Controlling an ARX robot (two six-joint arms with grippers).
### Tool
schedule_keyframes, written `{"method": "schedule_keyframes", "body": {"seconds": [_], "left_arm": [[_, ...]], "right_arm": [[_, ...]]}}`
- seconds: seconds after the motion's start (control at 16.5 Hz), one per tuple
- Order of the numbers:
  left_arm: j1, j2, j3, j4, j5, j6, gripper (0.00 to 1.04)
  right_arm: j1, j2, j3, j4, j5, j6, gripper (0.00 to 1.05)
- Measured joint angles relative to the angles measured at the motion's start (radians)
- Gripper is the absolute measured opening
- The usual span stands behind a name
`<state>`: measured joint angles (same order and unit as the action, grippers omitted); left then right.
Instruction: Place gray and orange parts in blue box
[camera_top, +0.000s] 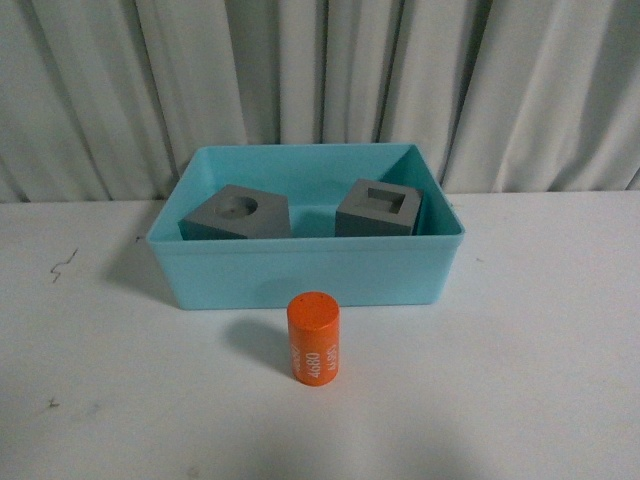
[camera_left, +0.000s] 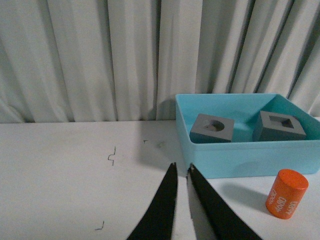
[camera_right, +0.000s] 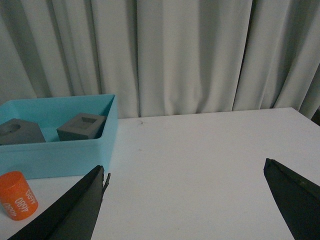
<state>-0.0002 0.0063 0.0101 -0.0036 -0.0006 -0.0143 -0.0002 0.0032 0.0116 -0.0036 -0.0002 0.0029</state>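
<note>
With my left gripper (camera_left: 181, 168) drawn together and right gripper (camera_right: 185, 166) spread wide, the orange cylinder (camera_top: 314, 337) stands upright just before the blue box (camera_top: 300, 242), likely light, rigid and smooth, best pinched across its round sides.

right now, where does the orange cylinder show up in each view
Front view: the orange cylinder stands upright on the table, centred just in front of the blue box.
Left wrist view: the orange cylinder is on the table just outside the blue box's near wall.
Right wrist view: the orange cylinder is again just outside the blue box's near wall.
Shared landmark: the blue box.
</note>
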Motion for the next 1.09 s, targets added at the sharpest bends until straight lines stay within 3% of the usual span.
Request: {"method": "schedule_keyframes", "body": {"seconds": [0.42,0.48,0.6,0.73,0.85,1.03,1.09], "left_arm": [[0.000,0.000,0.000,0.000,0.000,0.000,0.94],[0.000,0.000,0.000,0.000,0.000,0.001,0.99],[0.000,0.000,0.000,0.000,-0.002,0.001,0.98],[0.000,0.000,0.000,0.000,0.000,0.001,0.98],[0.000,0.000,0.000,0.000,0.000,0.001,0.98],[0.000,0.000,0.000,0.000,0.000,0.001,0.98],[0.000,0.000,0.000,0.000,0.000,0.001,0.98]], "right_arm": [[0.000,0.000,0.000,0.000,0.000,0.000,0.98],[0.000,0.000,0.000,0.000,0.000,0.000,0.98],[-0.002,0.188,0.109,-0.239,0.073,0.090,0.98],[-0.176,0.534,0.219,-0.079,-0.139,0.054,0.98],[-0.270,0.853,0.375,0.087,-0.411,-0.147,0.98],[-0.220,1.176,0.544,-0.169,-0.657,-0.510,0.98],[-0.142,1.344,0.639,-0.241,-0.685,-0.746,0.98]]}}
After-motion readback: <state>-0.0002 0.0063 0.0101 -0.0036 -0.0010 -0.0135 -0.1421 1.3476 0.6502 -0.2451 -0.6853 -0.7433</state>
